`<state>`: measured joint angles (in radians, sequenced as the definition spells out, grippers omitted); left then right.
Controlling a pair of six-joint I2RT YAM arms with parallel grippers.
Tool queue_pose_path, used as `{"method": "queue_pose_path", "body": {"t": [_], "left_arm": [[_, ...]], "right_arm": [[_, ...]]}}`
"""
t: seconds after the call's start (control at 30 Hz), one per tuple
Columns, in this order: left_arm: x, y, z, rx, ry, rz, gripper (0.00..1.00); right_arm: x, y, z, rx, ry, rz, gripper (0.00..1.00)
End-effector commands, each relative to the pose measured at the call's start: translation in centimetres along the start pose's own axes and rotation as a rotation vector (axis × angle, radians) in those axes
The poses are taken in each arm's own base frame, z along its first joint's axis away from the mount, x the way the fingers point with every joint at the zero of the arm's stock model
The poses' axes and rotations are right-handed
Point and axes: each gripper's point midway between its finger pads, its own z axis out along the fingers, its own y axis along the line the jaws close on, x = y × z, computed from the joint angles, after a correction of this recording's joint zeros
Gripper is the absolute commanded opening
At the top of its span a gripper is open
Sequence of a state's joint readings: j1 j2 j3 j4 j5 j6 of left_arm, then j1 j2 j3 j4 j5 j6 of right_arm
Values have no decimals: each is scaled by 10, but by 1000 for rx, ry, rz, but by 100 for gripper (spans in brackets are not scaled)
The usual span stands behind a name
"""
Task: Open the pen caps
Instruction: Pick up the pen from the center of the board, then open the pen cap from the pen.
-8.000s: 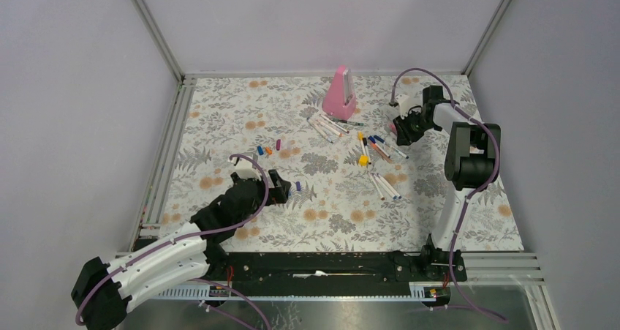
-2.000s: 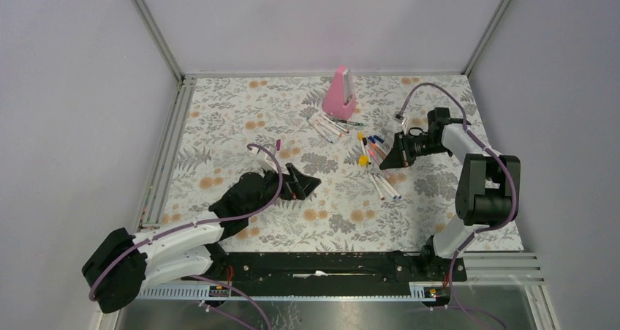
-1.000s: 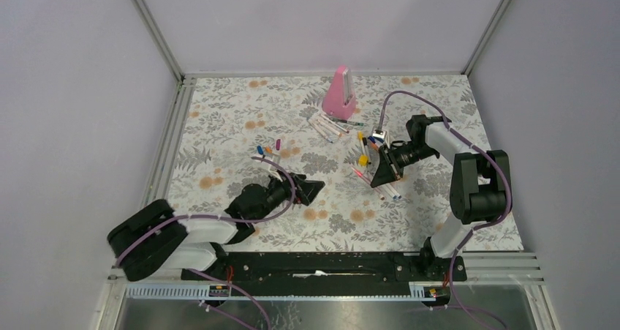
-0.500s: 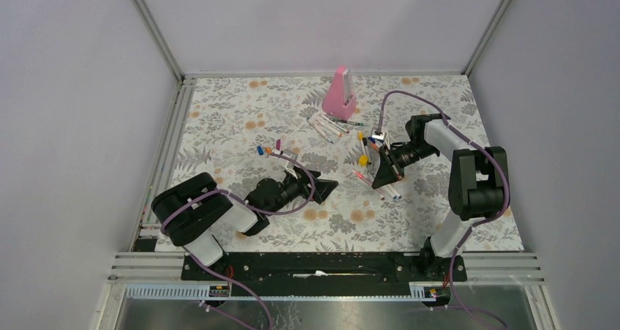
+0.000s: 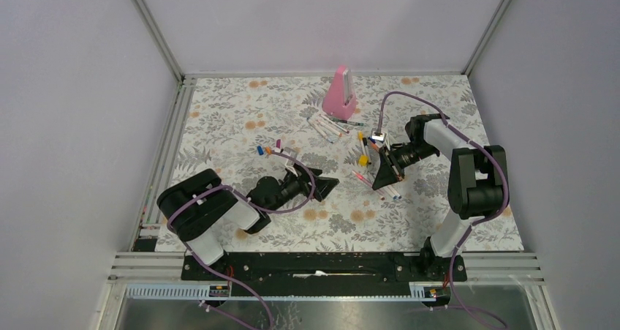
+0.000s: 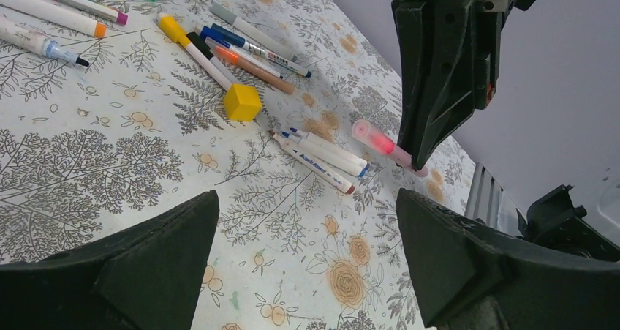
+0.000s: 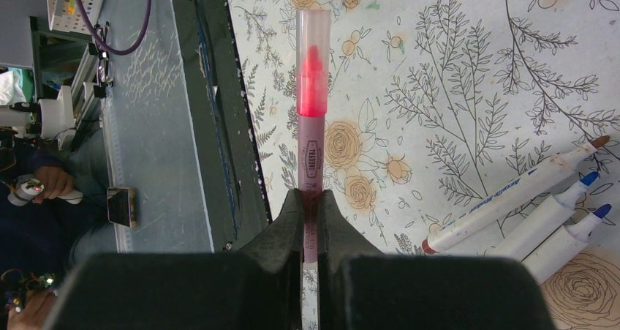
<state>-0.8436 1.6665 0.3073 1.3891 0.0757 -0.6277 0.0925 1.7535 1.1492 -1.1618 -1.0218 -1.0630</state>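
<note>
Right fingers (image 7: 310,197) clamped shut on pink pen (image 7: 310,151) barrel, clear cap (image 7: 314,37) on, cap end toward left fingers (image 6: 305,202). Those are wide open, empty, well above surface (image 5: 219,125). Loose pen caps (image 5: 267,151) lie left of centre.

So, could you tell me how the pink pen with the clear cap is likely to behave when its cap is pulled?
The pink pen looks like stiff, light plastic, so it probably won't bend. The right pincer grips only its tail end, so a sideways tug may swivel it. Its clear cap looks smooth and round, so it could slip.
</note>
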Motion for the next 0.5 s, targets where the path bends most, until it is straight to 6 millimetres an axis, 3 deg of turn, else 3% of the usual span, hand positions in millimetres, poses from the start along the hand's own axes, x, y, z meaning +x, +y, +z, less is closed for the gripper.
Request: {"method": "queue_pose_path", "body": {"t": [0.0,0.23,0.47], "left_arm": [[-27,-23,4,97,-90,-28,99],[-37,-39,0,140,-71,-162,99],[-65,-63,6,167,-74,-241,99]], "right_arm": [[-11,4,-3,-9,-23,-41,0],[-20,9,-5,4,-61,-53,0],[-37,29,-9,-29,-142,-71,0]]}}
